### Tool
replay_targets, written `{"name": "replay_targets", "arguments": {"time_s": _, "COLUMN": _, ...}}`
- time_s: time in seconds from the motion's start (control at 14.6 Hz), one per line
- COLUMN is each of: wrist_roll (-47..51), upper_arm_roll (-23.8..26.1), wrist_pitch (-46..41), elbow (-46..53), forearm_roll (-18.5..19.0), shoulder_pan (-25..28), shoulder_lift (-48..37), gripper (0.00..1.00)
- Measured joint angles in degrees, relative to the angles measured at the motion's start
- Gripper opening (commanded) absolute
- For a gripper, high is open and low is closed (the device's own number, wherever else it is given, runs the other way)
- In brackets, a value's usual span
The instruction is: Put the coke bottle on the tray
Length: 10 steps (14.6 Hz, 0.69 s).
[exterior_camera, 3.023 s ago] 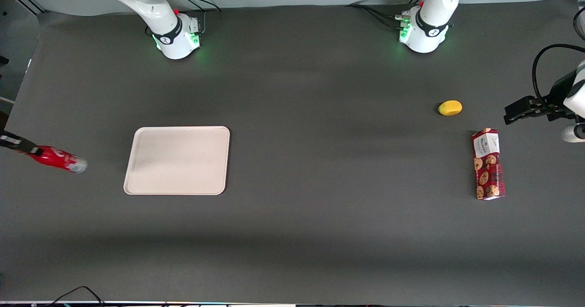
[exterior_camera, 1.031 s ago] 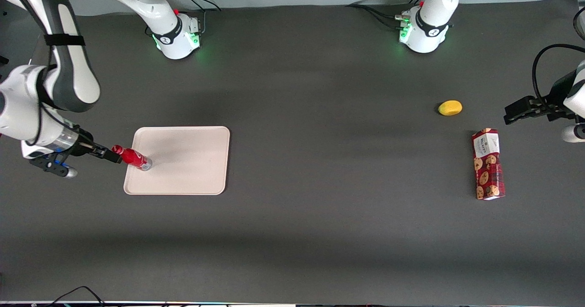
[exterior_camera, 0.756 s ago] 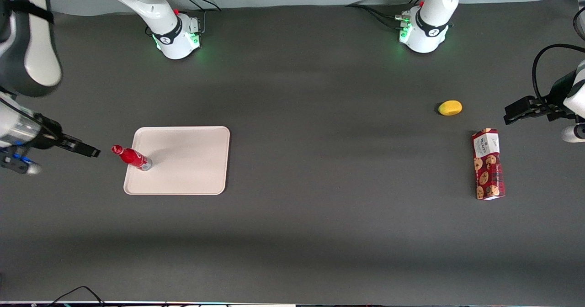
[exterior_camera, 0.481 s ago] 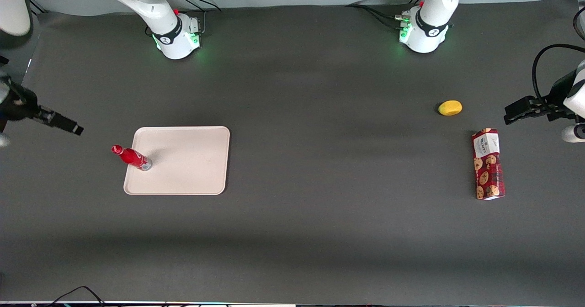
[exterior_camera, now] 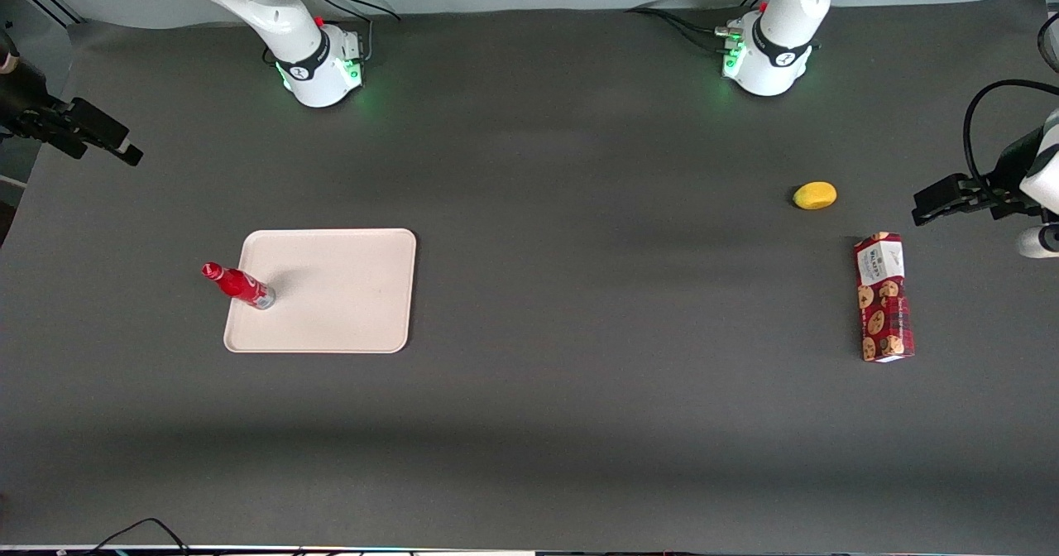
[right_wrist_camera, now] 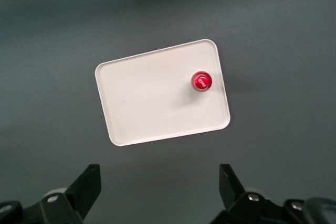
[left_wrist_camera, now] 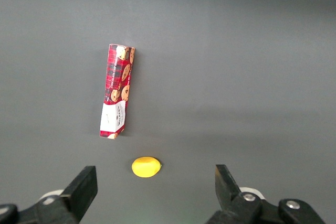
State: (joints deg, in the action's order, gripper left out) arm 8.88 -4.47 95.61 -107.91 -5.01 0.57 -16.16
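Gripper: the gripper (exterior_camera: 124, 149) hangs high above the table, off toward the working arm's end and well apart from everything on it; the wrist view shows its 2 fingers (right_wrist_camera: 86, 190) spread wide with nothing between them.

Coke bottle: the coke bottle (exterior_camera: 237, 285) stands upright on the tray, well below the gripper and nearer the front camera than it. From the wrist camera only its red cap (right_wrist_camera: 201, 81) shows, seen straight down.

Tray: the tray (exterior_camera: 347, 291) lies flat on the dark table; the bottle's base sits inside the rim but close to the tray edge (right_wrist_camera: 223, 85) that faces the working arm's end.

Task state: judged done, with the bottle resting on the tray and free of the tool.

Risk 1: a slim bottle on a small base, parked so near the rim, could tip off the tray if the table or tray is jolted.

Risk 2: any low sweep of the arm over the tray could clip the cap and topple it.

Bystanders: a cookie box (exterior_camera: 884, 297) and a yellow fruit (exterior_camera: 815, 195) lie toward the parked arm's end, well apart from the gripper.
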Motion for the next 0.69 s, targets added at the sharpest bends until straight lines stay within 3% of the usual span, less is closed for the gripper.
{"name": "replay_targets", "arguments": {"time_s": 0.69, "wrist_roll": 0.20, "upper_arm_roll": 0.61, "wrist_pitch": 1.15, "elbow": 12.05, "forearm_roll": 2.95, "shoulder_pan": 1.72, "shoulder_lift": 16.55, "gripper": 1.00}}
